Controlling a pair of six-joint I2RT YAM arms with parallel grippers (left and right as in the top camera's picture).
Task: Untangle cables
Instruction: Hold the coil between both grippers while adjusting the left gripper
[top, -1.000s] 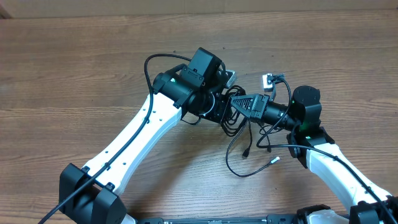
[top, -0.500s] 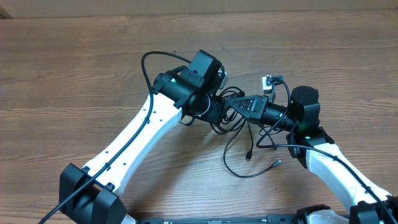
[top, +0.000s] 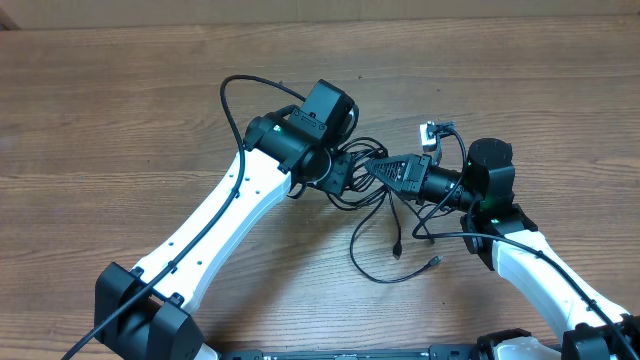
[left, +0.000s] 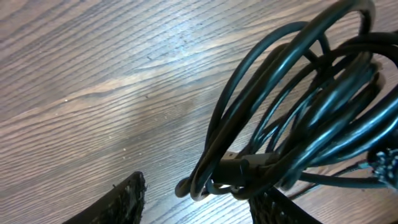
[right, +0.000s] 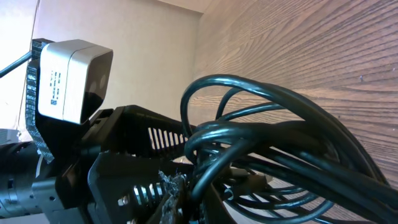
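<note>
**Cables in one bunch btw. the 2 grippers**

The cables (left: 242, 169) are in one messy bunch near the middle of the wood table (top: 120, 120), right btw. the 2 arms.

R gripper (top: 378, 168) points in from the right. It's pinched tight on the bunch & holds that part up off the table.

L gripper (left: 202, 200) is open. Its fingers (left: 127, 198) stand apart w/ the bunch in the gap. The bunch sits close to one finger, and there's bare space by the other, so it's not squeezing anything.

From the bunch, a few thin strands drop toward the robot's side & one hangs in a big curve above the table. 2 loose ends (top: 433, 262) w/ small plugs hang there, near the R arm.

In the R wrist view the strands curl in round loops just in front of the L gripper's black body.
</note>
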